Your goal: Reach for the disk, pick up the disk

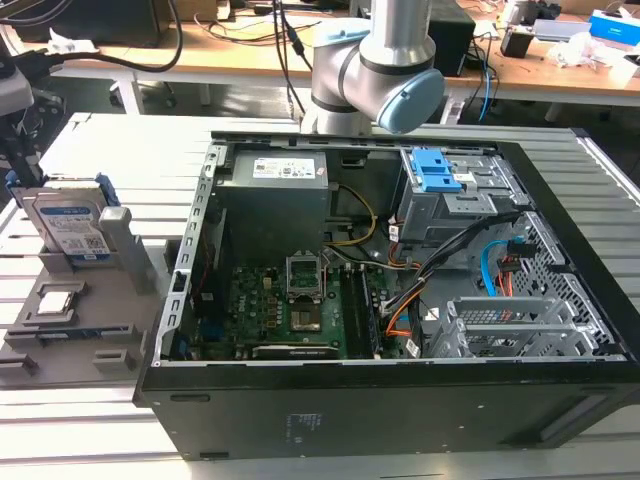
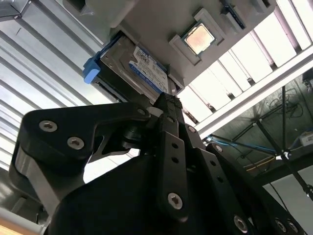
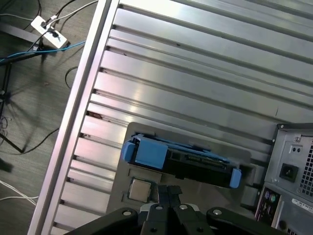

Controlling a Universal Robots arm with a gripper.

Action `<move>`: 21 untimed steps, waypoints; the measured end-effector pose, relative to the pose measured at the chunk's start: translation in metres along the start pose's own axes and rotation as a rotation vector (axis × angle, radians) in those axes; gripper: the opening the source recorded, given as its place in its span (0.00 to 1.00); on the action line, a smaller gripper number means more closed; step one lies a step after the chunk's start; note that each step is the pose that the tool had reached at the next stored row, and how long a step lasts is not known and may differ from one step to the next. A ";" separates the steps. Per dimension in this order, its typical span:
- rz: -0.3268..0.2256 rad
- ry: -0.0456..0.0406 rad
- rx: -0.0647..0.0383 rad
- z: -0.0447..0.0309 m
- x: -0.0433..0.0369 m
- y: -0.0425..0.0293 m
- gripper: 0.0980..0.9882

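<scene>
Chip in grey holder, just beside gripper. I read gripper fingers as pressed together, pinching nothing. Disk stands on edge in same holder on slatted surface, close beyond gripper tips; contact I cannot tell. Open computer case farther off.

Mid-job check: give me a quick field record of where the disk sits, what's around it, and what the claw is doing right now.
disk: standing on edge in the grey fixture, blue rails at its ends
fixture: on the slotted metal table, at the exterior view's left of the open computer case
chip: small, square, lying flat in the fixture beside the disk
claw: shut, holding nothing, pointed toward the disk, apart from it
pick-up: not yet done
</scene>
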State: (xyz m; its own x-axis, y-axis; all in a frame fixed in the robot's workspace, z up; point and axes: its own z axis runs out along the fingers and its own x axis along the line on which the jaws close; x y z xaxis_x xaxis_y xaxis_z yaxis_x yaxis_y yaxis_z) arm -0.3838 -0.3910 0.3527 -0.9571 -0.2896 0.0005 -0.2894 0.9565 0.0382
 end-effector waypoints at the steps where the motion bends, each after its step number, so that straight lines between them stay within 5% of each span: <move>1: -0.008 0.0003 0.000 0.0000 0.0000 0.0000 0.01; 21: -0.182 0.0070 0.000 0.0000 0.0000 0.0000 0.01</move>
State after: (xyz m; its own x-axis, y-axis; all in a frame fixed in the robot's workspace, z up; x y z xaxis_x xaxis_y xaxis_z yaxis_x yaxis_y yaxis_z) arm -0.3838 -0.3910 0.3527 -0.8889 -0.4582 0.0005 -0.4578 0.8882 0.0382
